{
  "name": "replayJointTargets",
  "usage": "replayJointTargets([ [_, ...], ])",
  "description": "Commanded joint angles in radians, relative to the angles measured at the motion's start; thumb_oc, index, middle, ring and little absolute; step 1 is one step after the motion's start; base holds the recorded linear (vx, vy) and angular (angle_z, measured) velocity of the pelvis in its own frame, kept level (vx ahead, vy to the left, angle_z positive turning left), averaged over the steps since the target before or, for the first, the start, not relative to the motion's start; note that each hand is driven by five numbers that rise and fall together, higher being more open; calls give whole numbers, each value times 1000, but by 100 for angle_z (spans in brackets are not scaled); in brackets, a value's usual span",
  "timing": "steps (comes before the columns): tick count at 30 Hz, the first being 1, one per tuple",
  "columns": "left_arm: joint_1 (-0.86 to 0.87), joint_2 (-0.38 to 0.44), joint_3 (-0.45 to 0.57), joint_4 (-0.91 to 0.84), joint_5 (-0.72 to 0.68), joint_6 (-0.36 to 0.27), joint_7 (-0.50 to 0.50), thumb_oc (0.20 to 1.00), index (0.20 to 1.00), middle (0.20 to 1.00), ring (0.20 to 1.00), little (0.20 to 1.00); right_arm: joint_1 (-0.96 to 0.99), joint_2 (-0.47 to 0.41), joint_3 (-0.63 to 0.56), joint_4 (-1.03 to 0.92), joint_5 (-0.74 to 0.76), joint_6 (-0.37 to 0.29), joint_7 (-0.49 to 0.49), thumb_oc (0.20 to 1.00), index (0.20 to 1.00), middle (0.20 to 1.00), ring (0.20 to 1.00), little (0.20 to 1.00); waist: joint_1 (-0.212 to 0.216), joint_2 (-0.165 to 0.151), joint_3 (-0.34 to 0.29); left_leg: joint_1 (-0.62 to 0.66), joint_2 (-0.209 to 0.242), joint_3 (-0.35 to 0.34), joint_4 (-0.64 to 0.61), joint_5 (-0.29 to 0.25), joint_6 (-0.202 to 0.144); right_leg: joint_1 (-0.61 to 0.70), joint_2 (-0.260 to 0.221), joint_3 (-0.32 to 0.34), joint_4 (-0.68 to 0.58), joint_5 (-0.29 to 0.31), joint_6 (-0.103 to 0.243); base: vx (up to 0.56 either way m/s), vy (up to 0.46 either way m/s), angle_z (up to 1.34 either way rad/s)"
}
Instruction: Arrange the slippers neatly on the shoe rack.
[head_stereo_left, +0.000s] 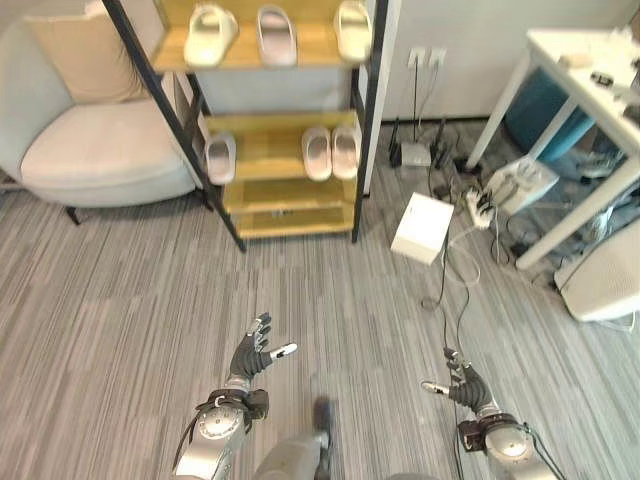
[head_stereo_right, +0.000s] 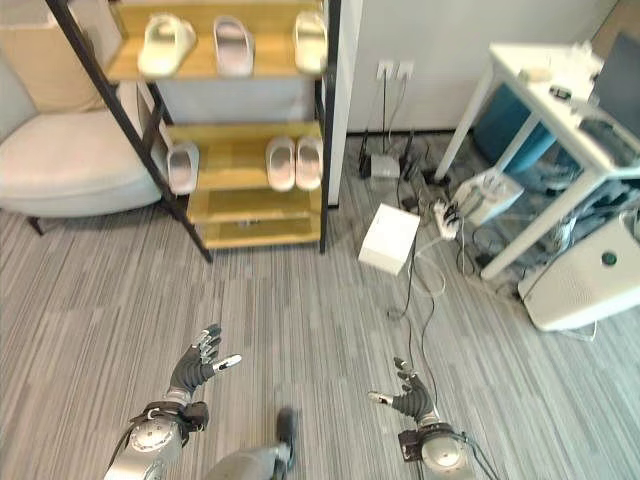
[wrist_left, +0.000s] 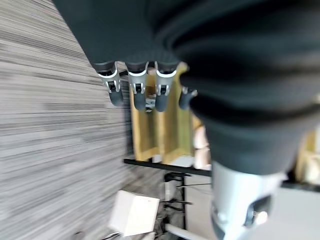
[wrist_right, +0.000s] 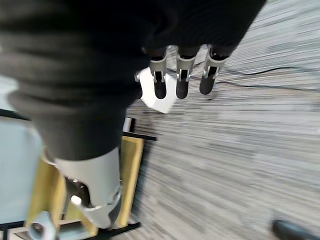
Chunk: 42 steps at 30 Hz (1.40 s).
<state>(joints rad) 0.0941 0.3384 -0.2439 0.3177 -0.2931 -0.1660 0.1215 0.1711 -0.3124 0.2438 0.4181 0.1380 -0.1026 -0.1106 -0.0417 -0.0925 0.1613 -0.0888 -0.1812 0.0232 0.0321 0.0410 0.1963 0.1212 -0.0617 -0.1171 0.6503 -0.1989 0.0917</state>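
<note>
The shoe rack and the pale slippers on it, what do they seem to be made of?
The shoe rack looks like slim black metal posts carrying yellowish wooden shelves: the boards are matte and warm-toned, though laminate is possible. The pale slippers look like soft moulded foam or rubber, judging by their thick rounded soles and smooth, seamless, matte straps; the exact material is unclear.

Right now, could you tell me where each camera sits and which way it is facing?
Left eye view: on the head, looking down at the carpet and ahead to the shoe rack with slippers; left hand and right hand open, low.
Right eye view: beside it, same scene slightly shifted, white box nearer centre.
Left wrist view: along the left hand's fingers towards the rack.
Right wrist view: along the right hand's fingers over the carpet.
Both wrist views share the white box and the rack.
</note>
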Motion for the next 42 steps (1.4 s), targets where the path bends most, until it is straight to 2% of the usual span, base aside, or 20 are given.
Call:
replayJointTargets([
  [1,-14,33,-9,-57,37,-37,0,1000,1000,1000,1000,1000,-62,-12,-17,-29,5,-33,11,1000,1000,1000,1000,1000,19,17,22,88,53,-27,-92,-104,-97,-99,-91,11,-52,269,49,413,297,44],
  [3,-24,44,-21,-64,53,-31,-3,1000,1000,1000,1000,1000,-67,1,-15,-25,2,-33,4,1000,1000,1000,1000,1000,11,29,47,158,43,-24,-109,-130,-69,-181,-141,-26,132,300,31,391,212,50],
  [4,-30,47,-21,-77,57,-34,-8,1000,1000,1000,1000,1000,-60,2,-13,-28,8,-33,10,1000,1000,1000,1000,1000,7,49,61,194,59,-23,-119,-138,-78,-236,-125,-53,102,189,8,398,102,39],
  [6,-36,51,-23,-84,58,-40,-10,1000,1000,1000,1000,1000,-61,1,-16,-32,18,-34,12,1000,1000,1000,1000,1000,7,68,73,211,86,-11,-119,-146,-94,-254,-98,-99,-35,80,-8,289,-89,31],
  [7,-35,51,-27,-96,60,-41,-15,1000,1000,1000,1000,1000,-67,1,-16,-29,21,-30,9,1000,1000,1000,1000,1000,11,84,83,227,113,-2,-119,-150,-114,-251,-47,-117,-254,60,-5,194,-134,25],
  [8,-35,51,-28,-96,60,-41,-15,1000,1000,1000,1000,1000,-67,0,-16,-29,21,-30,9,1000,1000,1000,1000,1000,12,87,84,227,116,-2,-119,-150,-115,-246,-43,-118,-263,65,-6,206,-173,7],
  [9,-35,49,-26,-98,67,-41,-14,1000,1000,1000,1000,1000,-72,-1,-17,-27,22,-26,8,1000,1000,1000,1000,1000,12,89,85,236,122,3,-117,-159,-124,-239,-17,-107,-420,79,5,79,-70,-21],
  [10,-35,49,-26,-98,67,-41,-14,1000,1000,1000,1000,1000,-72,-1,-17,-27,22,-26,8,1000,1000,1000,1000,1000,13,91,85,236,125,4,-117,-159,-125,-233,-13,-108,-431,86,4,172,-141,-34],
  [13,-59,40,-21,-103,89,-51,-20,1000,1000,1000,1000,1000,-78,-13,-16,-34,8,-23,7,1000,1000,1000,1000,1000,16,76,74,254,130,16,-96,-202,-147,-192,20,-51,-699,141,33,316,-237,0],
  [17,-61,19,-30,-86,90,-53,-18,1000,1000,1000,1000,1000,-68,-18,-19,-27,11,-33,11,1000,1000,1000,1000,1000,11,70,47,284,157,1,-44,-238,-170,-147,36,-33,-683,152,-1,408,-304,-4],
  [24,-47,2,-41,-73,57,-52,-29,1000,1000,1000,1000,1000,-51,-52,-29,-37,43,-51,21,1000,1000,1000,1000,1000,2,78,11,275,199,-34,65,-181,-228,-60,82,-23,-709,90,-60,227,-217,11],
  [27,-41,4,-42,-77,50,-48,-36,1000,1000,1000,1000,1000,-54,-61,-29,-33,48,-55,26,1000,1000,1000,1000,1000,13,69,39,167,178,-61,312,-105,-240,-12,84,-8,-733,83,-85,70,-141,-6],
  [28,-40,3,-42,-77,50,-48,-36,1000,1000,1000,1000,1000,-54,-61,-28,-33,48,-55,26,1000,1000,1000,1000,1000,11,72,37,166,182,-64,318,-112,-241,-12,88,-9,-731,80,-85,5,-120,-31],
  [29,-38,7,-43,-75,45,-49,-38,1000,1000,1000,1000,1000,-55,-64,-31,-33,54,-52,26,1000,1000,1000,1000,1000,17,64,58,81,161,-81,464,-84,-249,6,85,-11,-738,78,-93,14,-89,-30],
  [30,-39,7,-42,-73,41,-50,-35,1000,1000,1000,1000,1000,-58,-65,-30,-28,53,-49,22,1000,1000,1000,1000,1000,20,59,68,48,149,-71,467,-104,-241,9,77,-15,-738,77,-91,39,-104,-25],
  [32,-38,4,-41,-73,38,-49,-36,1000,1000,1000,1000,1000,-62,-66,-27,-23,50,-46,20,1000,1000,1000,1000,1000,24,56,72,34,139,-59,426,-141,-232,14,71,-15,-738,75,-87,73,-21,5],
  [33,-35,1,-50,-70,60,-42,-30,1000,1000,1000,1000,1000,-73,-66,-20,-6,41,-45,10,1000,1000,1000,1000,1000,19,53,70,-6,118,-28,187,-178,-207,17,58,-42,-738,69,-71,103,8,-3],
  [35,-42,4,-59,-62,76,-37,-18,1000,1000,1000,1000,1000,-97,-68,-16,13,29,-37,-10,1000,1000,1000,1000,1000,20,54,67,-12,121,-32,23,-101,-206,26,64,-52,-738,56,-73,81,13,36],
  [38,-41,-1,-60,-51,70,-37,-22,1000,1000,1000,1000,1000,-84,-62,-11,3,14,-36,0,1000,1000,1000,1000,1000,13,71,51,52,131,-48,-69,-69,-205,25,75,-54,-708,32,-74,146,70,26],
  [42,-40,1,-73,-56,79,-39,-23,1000,1000,1000,1000,1000,-58,-37,-10,-12,13,-35,7,1000,1000,1000,1000,1000,-4,79,0,130,122,-40,-119,-90,-192,32,61,-49,-684,29,-64,261,177,-10],
])
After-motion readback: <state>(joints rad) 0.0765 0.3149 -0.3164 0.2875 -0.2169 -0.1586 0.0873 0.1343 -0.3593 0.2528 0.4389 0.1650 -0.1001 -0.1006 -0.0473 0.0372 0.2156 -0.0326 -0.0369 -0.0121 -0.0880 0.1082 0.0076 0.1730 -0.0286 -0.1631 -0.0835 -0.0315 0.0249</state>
